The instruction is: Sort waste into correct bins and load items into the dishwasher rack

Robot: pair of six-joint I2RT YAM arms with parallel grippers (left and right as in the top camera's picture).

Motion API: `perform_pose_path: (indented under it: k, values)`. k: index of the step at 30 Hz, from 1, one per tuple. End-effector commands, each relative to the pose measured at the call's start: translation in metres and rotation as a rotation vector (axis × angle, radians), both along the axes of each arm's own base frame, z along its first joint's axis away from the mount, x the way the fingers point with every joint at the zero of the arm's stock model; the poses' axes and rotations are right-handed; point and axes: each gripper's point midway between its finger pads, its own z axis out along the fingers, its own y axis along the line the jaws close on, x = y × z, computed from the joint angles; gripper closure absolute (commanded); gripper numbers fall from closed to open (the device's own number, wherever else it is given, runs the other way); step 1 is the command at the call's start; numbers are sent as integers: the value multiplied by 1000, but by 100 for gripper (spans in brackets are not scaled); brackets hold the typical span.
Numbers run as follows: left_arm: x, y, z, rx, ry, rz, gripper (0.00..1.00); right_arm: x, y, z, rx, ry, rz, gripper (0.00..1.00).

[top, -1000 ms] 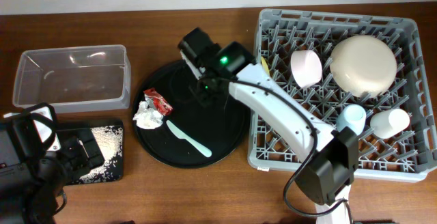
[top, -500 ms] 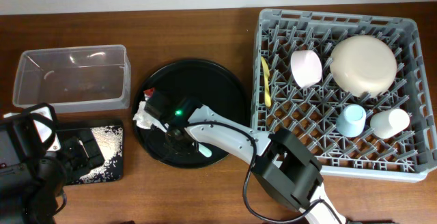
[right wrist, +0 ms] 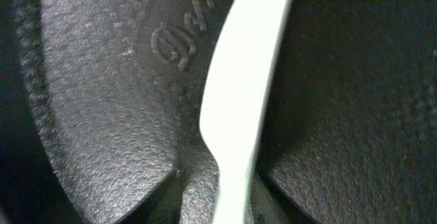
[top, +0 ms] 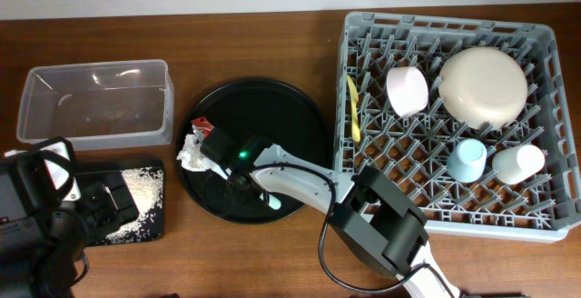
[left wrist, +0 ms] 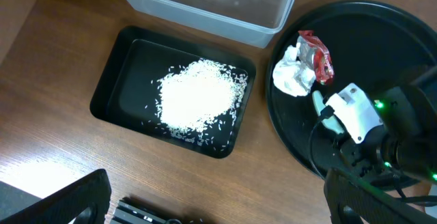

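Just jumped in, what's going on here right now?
The right gripper is down on the round tray, fingers either side of the green utensil; grip unclear. Wrapper and napkin lie beside it. The rack holds bowls, cups and the yellow utensil. The left gripper hangs open by the rice tray.

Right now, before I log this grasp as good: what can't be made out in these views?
- Right tool: overhead, the arm covers its fingers. The right wrist view is too close, so open or shut is unclear.
- Knife: overhead, the arm hides all but one end. The right wrist view cuts off both ends.
- Yellow utensil: seen overhead only, too small to tell fork from spoon.
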Motion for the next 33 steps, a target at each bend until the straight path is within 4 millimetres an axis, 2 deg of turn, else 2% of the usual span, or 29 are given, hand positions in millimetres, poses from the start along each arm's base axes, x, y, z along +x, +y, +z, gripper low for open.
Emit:
perform_pose_path:
  k: [1, 3, 13, 16, 19, 22, 23, 25, 28, 30, 33]
  values:
    - [-1, 2, 1, 16, 0, -3, 1, 8, -14, -9, -62, -34, -16, 78]
    - [-1, 2, 1, 16, 0, -3, 1, 15, -17, 1, -88, -65, -49, 85]
    - [-1, 2, 1, 16, 0, -3, 1, 34, -7, 61, -46, -130, -154, 91]
    - [-1, 2, 1, 16, 0, -3, 1, 50, -16, 91, -60, -213, -236, 91]
    - [-1, 2, 1, 16, 0, -3, 1, 78, -40, 140, -35, -288, -429, 92]
    - [-1, 2, 1, 16, 0, -3, 1, 96, -57, 169, 20, -267, -521, 91]
    - [-1, 2, 1, 16, 0, -3, 1, 101, -60, 175, 41, -254, -531, 88]
    - [-1, 2, 1, 16, 0, -3, 1, 107, -66, 175, 62, -215, -520, 80]
    - [-1, 2, 1, 16, 0, -3, 1, 115, -89, 155, 29, -173, -644, 70]
    - [-1, 2, 1, 16, 0, -3, 1, 123, -114, 132, 16, -128, -846, 69]
    - [-1, 2, 1, 16, 0, -3, 1, 125, -122, 101, 49, -32, -948, 69]
